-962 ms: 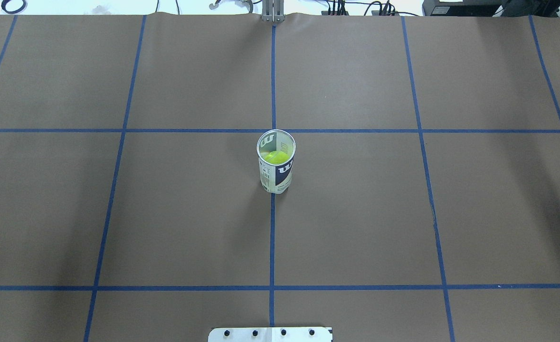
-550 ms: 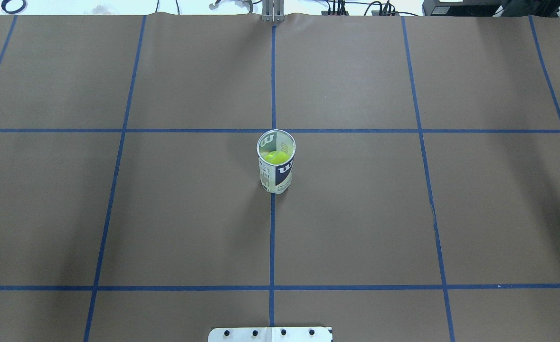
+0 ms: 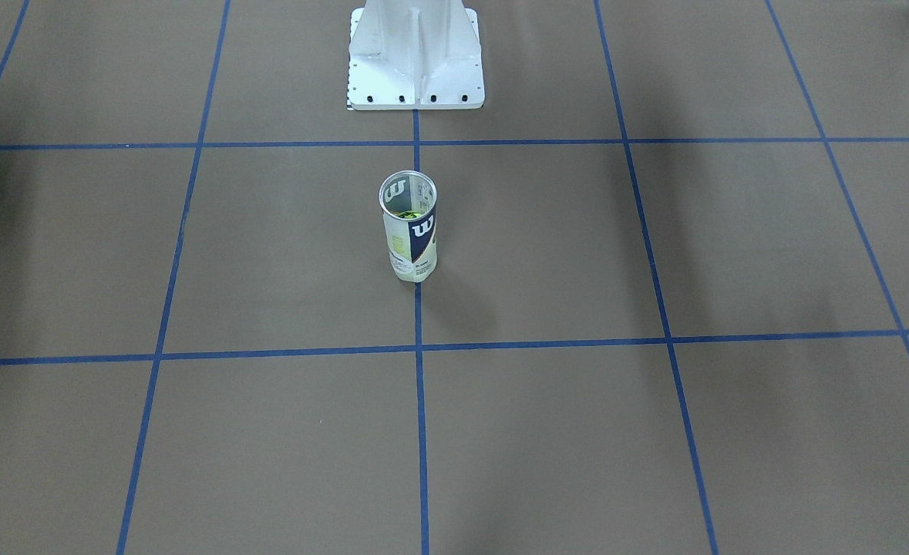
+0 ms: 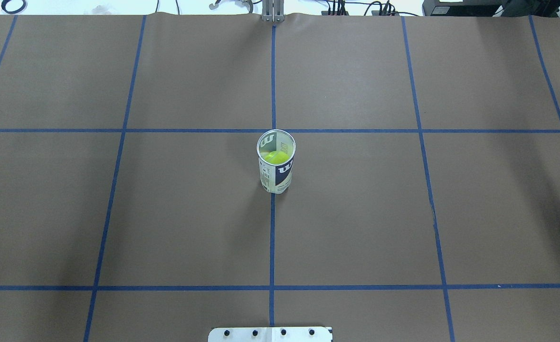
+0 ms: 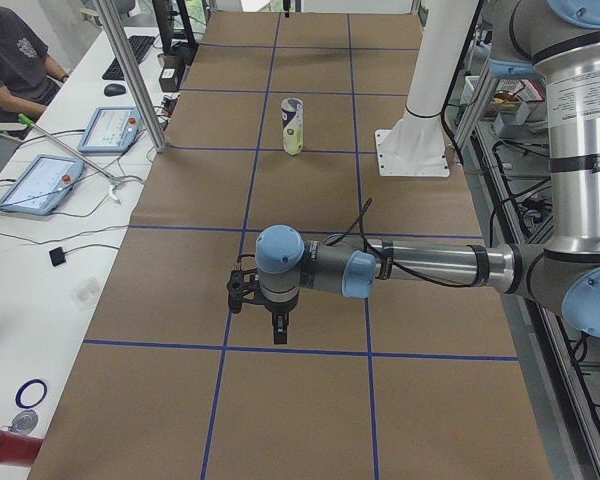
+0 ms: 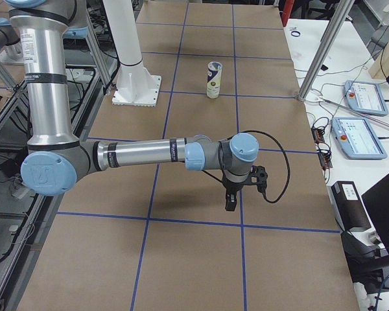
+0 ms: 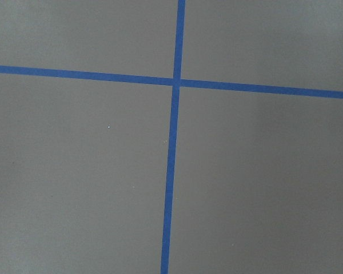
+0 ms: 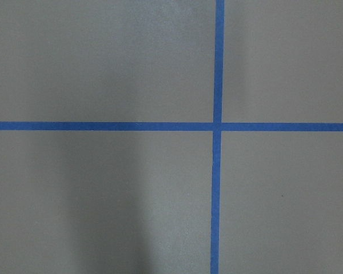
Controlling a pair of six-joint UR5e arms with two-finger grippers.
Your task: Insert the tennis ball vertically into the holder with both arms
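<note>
The holder point(image 4: 276, 162), a clear can with a silver rim and a navy and white "W" label, stands upright on the table's centre line. A yellow-green tennis ball point(image 4: 277, 157) sits inside it. The holder also shows in the front view point(image 3: 409, 227), the left side view point(image 5: 293, 126) and the right side view point(image 6: 213, 80). My left gripper point(image 5: 279, 333) hangs over the table's left end, far from the holder. My right gripper point(image 6: 231, 203) hangs over the right end, also far away. Both show only in side views, so I cannot tell if they are open or shut.
The white pedestal base point(image 3: 415, 55) stands behind the holder on the robot's side. Brown paper with blue tape lines point(image 4: 272, 237) covers the table. Tablets point(image 5: 42, 182) and cables lie on the side bench, where a person point(image 5: 15, 60) sits. Both wrist views show only paper and tape.
</note>
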